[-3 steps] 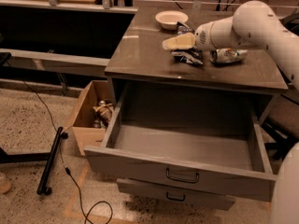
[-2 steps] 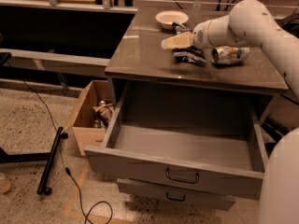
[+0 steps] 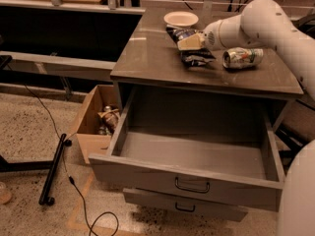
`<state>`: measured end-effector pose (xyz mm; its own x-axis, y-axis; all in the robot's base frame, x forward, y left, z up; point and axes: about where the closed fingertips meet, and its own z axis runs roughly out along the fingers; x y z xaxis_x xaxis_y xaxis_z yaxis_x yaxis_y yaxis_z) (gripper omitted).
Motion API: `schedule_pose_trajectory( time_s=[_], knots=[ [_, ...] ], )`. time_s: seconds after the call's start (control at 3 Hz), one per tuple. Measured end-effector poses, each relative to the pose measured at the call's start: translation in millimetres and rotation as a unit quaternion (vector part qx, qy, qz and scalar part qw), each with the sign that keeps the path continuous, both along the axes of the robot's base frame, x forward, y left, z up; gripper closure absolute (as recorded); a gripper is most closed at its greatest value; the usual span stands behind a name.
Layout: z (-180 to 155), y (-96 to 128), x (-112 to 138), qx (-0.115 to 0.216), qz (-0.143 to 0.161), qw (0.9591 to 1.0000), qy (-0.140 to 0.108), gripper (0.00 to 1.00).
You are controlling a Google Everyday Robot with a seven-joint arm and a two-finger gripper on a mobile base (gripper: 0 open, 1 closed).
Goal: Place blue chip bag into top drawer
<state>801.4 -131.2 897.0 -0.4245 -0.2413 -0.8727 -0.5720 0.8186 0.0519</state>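
The blue chip bag (image 3: 196, 58) is dark, crumpled foil on the grey cabinet top (image 3: 147, 58), near its back middle. My gripper (image 3: 190, 42) reaches in from the right on the white arm (image 3: 268, 21) and is closing on the bag's middle. Bag foil shows on both sides of the cream fingers (image 3: 187, 43). The bag looks at or just above the top. The top drawer (image 3: 197, 154) is pulled wide open below it and is empty, with its dark wire handle (image 3: 192, 185) on the front.
A crushed can (image 3: 242, 57) lies right of the bag. A pale bowl (image 3: 180, 18) sits behind it. A narrower lower drawer (image 3: 184, 206) sticks out slightly. A cardboard box (image 3: 96, 124) and cables (image 3: 59, 146) are on the floor at left.
More of the bag now shows up and to the left of the gripper, so the bag has shifted. The gripper has barely moved. Can and bowl are unmoved.
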Motion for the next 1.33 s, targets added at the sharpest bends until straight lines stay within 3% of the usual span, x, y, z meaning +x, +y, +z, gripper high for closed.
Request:
schedule_pose_trajectory(
  time_s=[0.33,0.67,1.0,1.33],
  knots=[
    [-2.0,-8.1,-15.2,-0.004,-0.002,1.0000,-0.004,0.70],
    [7.5,-16.9,-48.0,0.010,0.026,0.9994,-0.022,0.95],
    [23.9,-15.9,-107.5,0.012,0.083,0.9952,-0.051,1.00],
    [25.8,-17.0,-199.8,-0.012,0.131,0.9892,-0.064,1.00]
  ],
)
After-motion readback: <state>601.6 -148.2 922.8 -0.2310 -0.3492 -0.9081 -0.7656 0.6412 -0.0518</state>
